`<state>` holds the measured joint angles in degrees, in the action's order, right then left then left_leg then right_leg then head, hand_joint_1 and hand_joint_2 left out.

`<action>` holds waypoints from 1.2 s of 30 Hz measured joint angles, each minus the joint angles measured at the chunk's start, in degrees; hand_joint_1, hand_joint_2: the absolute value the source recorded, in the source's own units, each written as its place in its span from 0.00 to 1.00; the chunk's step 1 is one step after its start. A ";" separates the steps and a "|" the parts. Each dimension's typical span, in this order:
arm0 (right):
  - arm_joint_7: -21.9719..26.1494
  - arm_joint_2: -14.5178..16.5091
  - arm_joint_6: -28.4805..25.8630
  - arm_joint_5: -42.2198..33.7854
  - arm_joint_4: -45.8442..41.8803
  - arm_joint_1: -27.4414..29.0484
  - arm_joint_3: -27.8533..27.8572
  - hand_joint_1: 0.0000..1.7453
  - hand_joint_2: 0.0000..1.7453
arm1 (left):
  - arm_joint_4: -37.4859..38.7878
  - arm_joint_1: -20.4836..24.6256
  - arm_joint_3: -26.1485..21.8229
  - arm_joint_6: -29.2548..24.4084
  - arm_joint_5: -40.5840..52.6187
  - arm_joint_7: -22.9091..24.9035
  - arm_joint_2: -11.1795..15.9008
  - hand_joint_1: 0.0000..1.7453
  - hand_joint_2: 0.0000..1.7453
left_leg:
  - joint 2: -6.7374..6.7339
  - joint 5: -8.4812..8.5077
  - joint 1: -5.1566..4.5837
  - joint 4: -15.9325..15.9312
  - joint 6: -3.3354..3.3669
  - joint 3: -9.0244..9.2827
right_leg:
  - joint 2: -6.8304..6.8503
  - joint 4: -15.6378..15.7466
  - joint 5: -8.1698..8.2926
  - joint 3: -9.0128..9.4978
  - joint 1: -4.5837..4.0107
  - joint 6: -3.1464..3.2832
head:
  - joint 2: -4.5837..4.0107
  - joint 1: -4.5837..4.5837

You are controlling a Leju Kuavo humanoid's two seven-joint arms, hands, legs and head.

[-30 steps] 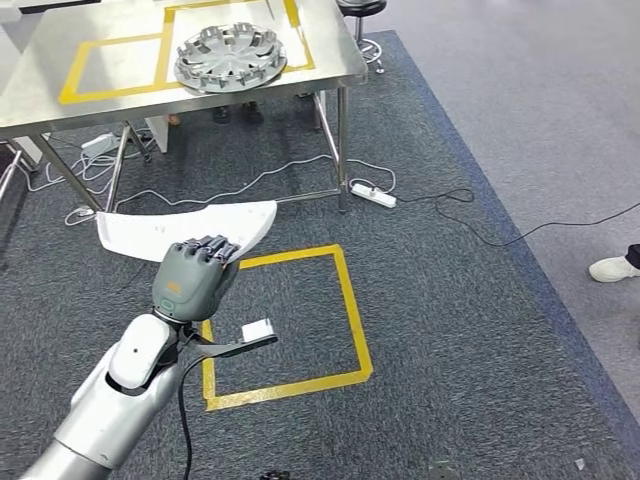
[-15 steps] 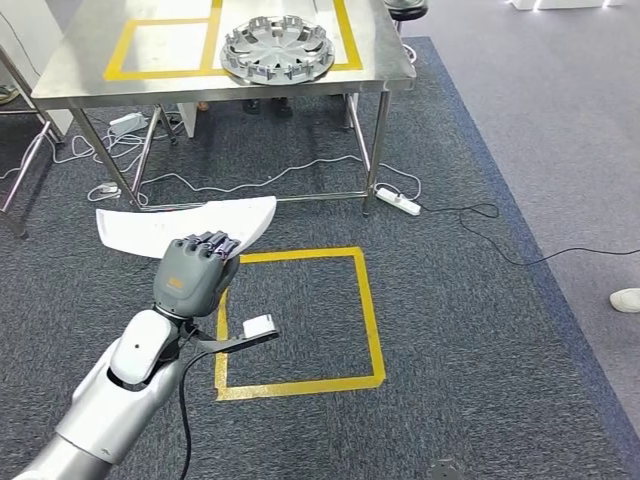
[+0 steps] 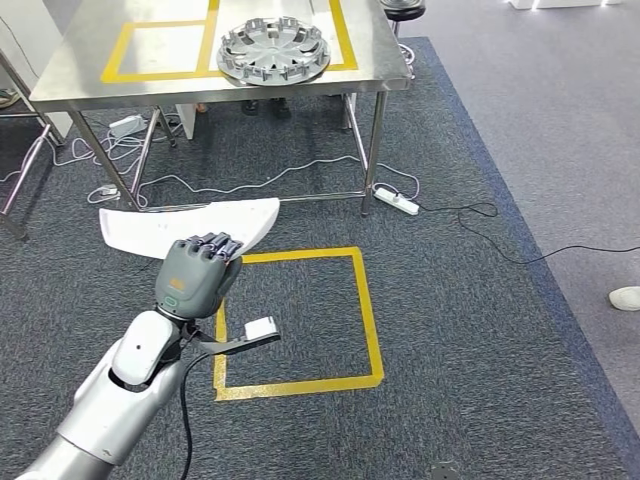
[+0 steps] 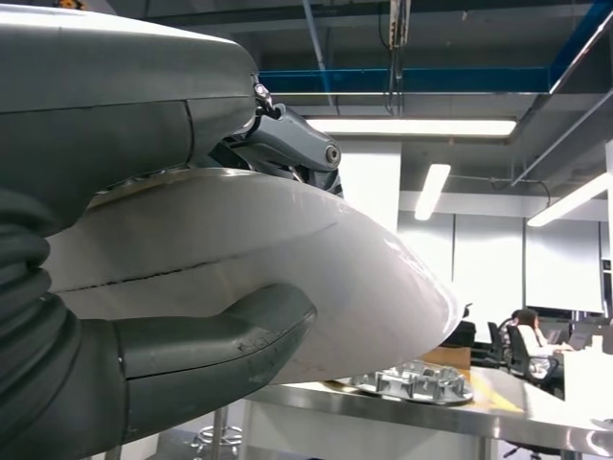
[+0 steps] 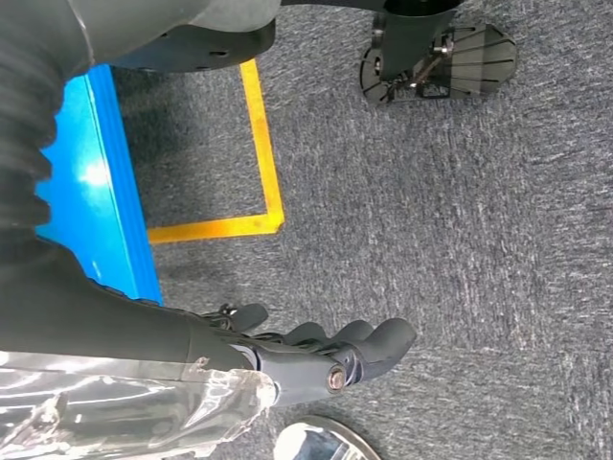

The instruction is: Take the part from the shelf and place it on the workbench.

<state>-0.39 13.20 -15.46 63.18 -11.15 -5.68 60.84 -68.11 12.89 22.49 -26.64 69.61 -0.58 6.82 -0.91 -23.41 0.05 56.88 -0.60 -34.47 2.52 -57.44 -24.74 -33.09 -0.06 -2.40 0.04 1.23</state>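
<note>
My left hand [image 3: 198, 275] clamps the long white curved plastic panel [image 3: 189, 224] level, thumb beneath, carrying it toward the steel workbench [image 3: 75, 70] ahead; my right hand [image 5: 318, 355] hangs empty, fingers loosely extended.

left robot hand [image 3: 198, 276] grips white part [image 3: 189, 224] above carpet; workbench [image 3: 90, 85] w/ hubcap [image 3: 273, 50] ahead.

One white part [image 3: 189, 225] at centre left. One hubcap [image 3: 273, 49] on one steel surface [image 3: 75, 85] at the top. Two robot hands: left robot hand [image 3: 196, 275], right robot hand [image 5: 318, 355]. One power strip [image 3: 396, 201] right of centre.
</note>
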 joint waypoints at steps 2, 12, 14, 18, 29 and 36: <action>-0.05 0.00 0.01 -0.01 0.01 0.00 0.01 0.00 1.00 | 0.00 -0.02 0.06 0.00 0.00 -0.22 -0.02 1.00 1.00 | 0.00 0.01 0.00 0.00 -0.02 0.00 | 0.00 -0.05 0.00 -0.03 0.00 0.01 | 0.00 -0.01; -0.16 0.00 0.03 -0.04 0.01 0.01 0.03 0.00 1.00 | 0.01 -0.31 0.38 -0.45 0.00 -0.32 -0.01 1.00 1.00 | 0.00 0.02 -0.01 0.00 -0.03 0.00 | -0.01 -0.13 -0.01 -0.07 0.00 0.02 | 0.00 -0.01; -0.24 0.00 0.04 -0.12 0.01 0.01 0.03 0.00 1.00 | 0.01 -0.30 0.41 -0.38 0.00 0.03 -0.02 1.00 1.00 | 0.00 -0.03 -0.09 0.04 0.02 -0.02 | -0.01 -0.08 0.02 -0.06 0.07 -0.03 | 0.00 -0.01; -0.40 0.01 0.08 -0.22 0.01 0.01 0.03 0.00 1.00 | 0.02 -0.28 0.40 0.21 0.00 0.62 0.00 1.00 1.00 | 0.00 -0.26 -0.39 0.09 0.37 -0.05 | 0.00 -0.02 0.03 -0.05 0.33 -0.24 | 0.00 0.01; -0.48 -0.01 0.10 -0.21 0.01 0.23 0.06 0.00 1.00 | -0.02 -0.09 0.39 0.89 0.00 1.59 -0.20 1.00 1.00 | 1.15 -1.78 0.00 -0.65 1.96 1.83 | -2.28 -17.86 -6.68 -9.67 0.76 -1.36 | 0.00 -0.55; -0.46 0.00 0.11 -0.21 0.09 0.42 0.08 0.00 1.00 | -0.02 0.10 0.42 1.10 0.00 1.68 -0.26 1.00 1.00 | 2.01 -4.28 0.65 -0.61 -0.91 4.80 | -2.83 -1.57 1.07 -3.43 0.90 -0.41 | 0.00 -1.04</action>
<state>-0.85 13.20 -15.35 62.97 -11.06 -5.26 60.92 -68.13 12.99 22.91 -25.54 69.61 1.10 6.56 1.10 -27.69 0.71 56.28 -1.50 -29.66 -0.31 -59.01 -23.67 -36.52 0.84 -2.81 0.04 0.19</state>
